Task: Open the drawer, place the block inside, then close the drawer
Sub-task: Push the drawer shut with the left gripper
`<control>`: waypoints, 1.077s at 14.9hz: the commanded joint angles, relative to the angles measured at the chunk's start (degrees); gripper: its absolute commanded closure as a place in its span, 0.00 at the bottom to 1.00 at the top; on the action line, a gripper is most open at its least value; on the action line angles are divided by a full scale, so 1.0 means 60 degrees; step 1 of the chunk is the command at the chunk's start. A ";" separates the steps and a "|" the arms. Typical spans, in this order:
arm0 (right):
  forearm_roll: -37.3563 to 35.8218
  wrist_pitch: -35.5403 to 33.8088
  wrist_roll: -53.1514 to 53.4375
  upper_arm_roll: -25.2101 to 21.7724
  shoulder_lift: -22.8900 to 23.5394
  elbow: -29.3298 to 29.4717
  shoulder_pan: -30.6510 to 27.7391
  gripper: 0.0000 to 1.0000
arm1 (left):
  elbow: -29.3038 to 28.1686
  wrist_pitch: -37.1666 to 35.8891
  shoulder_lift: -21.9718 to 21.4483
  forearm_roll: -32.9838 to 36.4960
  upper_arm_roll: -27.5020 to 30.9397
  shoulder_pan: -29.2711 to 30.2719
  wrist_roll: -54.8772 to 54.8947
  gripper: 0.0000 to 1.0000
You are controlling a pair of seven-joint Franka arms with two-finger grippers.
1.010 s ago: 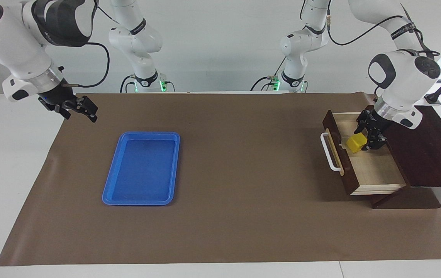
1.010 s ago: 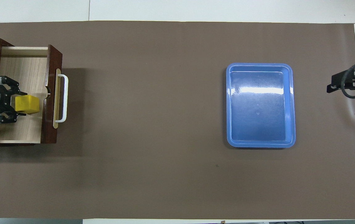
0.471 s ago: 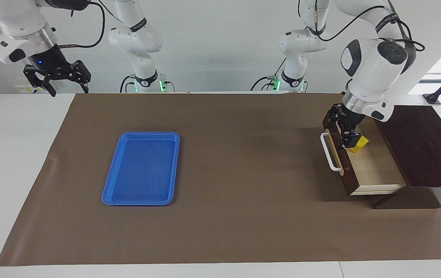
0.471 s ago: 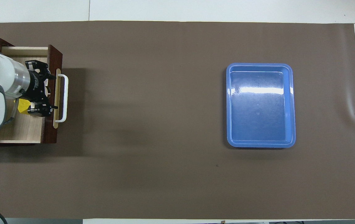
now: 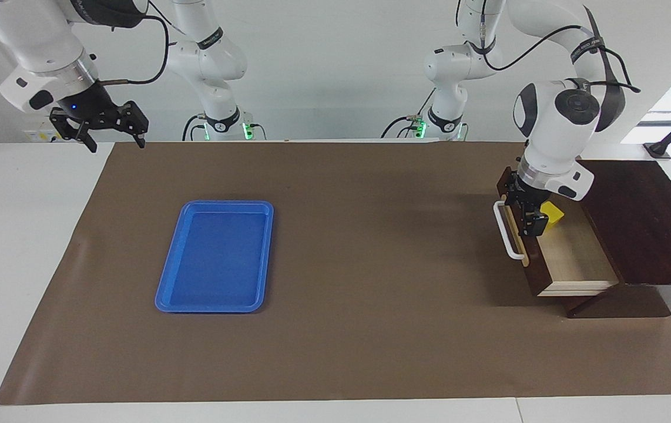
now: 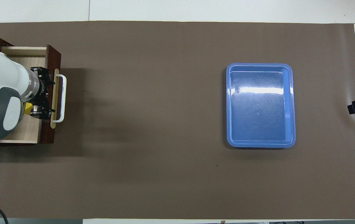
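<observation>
- The drawer (image 5: 570,252) is pulled out of its dark box (image 5: 647,223), at the left arm's end of the table (image 5: 371,364).
- The block (image 5: 553,214) is already inside, lying on the pale floor of the drawer just inside the front board. Nothing holds it.
- So the step now, I think, is closing the drawer.
- The left gripper (image 5: 528,212) is down at the front board, by the white handle (image 5: 505,232). Its fingers are spread wide w/ nothing between them. I can't tell if it touches the board or the handle.
- The right gripper (image 5: 111,124) is also spread wide and empty. It hangs over the table edge at the right arm's end and just waits.
- The blue tray (image 5: 216,256) is empty, well apart from the drawer. No need to touch it.
- How to do it well, I'd say:
  - Push on the middle of the front, near the handle, not at a corner, so the drawer doesn't twist and jam.
  - Push straight toward the box, along the way the drawer slides.
  - Go slow & steady so the block doesn't hop or slide about.
  - Keep the gripper fingers out of the drawer, away from the block and the gap, so nothing gets pinched.
  - Watch the box too; it looks free on the table and could slide w/ a hard shove.
  - Stop when the front sits flat on the box.
</observation>
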 commanded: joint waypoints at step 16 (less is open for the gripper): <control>-0.0033 -0.0280 0.0788 0.0078 -0.0043 0.0019 0.0005 0.00 | 0.1521 -0.3417 -0.1271 -0.0899 -0.0333 0.0058 0.8501 0.00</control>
